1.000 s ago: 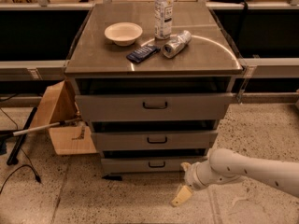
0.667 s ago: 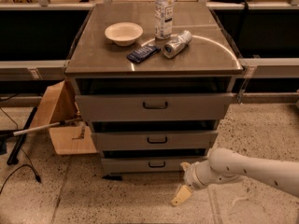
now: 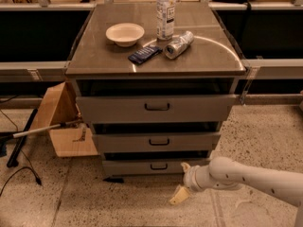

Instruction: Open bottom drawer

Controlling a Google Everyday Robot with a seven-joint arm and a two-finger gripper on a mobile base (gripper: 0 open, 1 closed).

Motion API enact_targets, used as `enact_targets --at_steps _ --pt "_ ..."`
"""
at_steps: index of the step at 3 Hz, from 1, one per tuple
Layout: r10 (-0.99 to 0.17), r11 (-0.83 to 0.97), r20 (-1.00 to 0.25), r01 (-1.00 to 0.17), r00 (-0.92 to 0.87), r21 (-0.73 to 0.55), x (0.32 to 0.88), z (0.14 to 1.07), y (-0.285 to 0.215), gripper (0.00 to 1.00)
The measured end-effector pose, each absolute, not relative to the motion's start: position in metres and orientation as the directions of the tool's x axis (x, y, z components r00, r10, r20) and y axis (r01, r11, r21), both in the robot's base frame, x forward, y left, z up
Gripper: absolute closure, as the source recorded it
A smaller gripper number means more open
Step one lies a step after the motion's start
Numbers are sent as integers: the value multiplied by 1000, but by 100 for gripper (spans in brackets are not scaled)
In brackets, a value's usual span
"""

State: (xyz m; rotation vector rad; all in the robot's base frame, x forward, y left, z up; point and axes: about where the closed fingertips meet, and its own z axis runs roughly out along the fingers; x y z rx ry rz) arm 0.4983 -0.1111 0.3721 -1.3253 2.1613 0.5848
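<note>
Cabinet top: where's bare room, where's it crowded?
Free on the cabinet top: front strip, left side beside the bowl, right side past the can. Crowded: middle, bottle and dark packet between them. The claw hangs low, right of the bottom drawer handle.

We see our hand (image 3: 181, 182) low at the narrow grey metal bottom drawer (image 3: 132, 167), fingers spread apart, just right of its small black loop handle (image 3: 158, 166).

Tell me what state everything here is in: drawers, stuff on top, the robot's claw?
bottom drawer: looks shut, handle untouched.
middle drawer: looks shut.
top drawer: looks shut.
gripper: open, empty, low by the bottom drawer's front, right of its handle.
bottle: upright.
can: on its side.
bowl: upright, looks empty.
cardboard box: tilted, on the floor.
</note>
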Motion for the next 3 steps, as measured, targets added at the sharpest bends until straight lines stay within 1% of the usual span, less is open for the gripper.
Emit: enact_targets --at_steps 2,3 --pt "-644 458 -682 -889 -345 18 533 349 -103 0" --pt "-644 458 -682 -889 -345 18 533 349 -103 0"
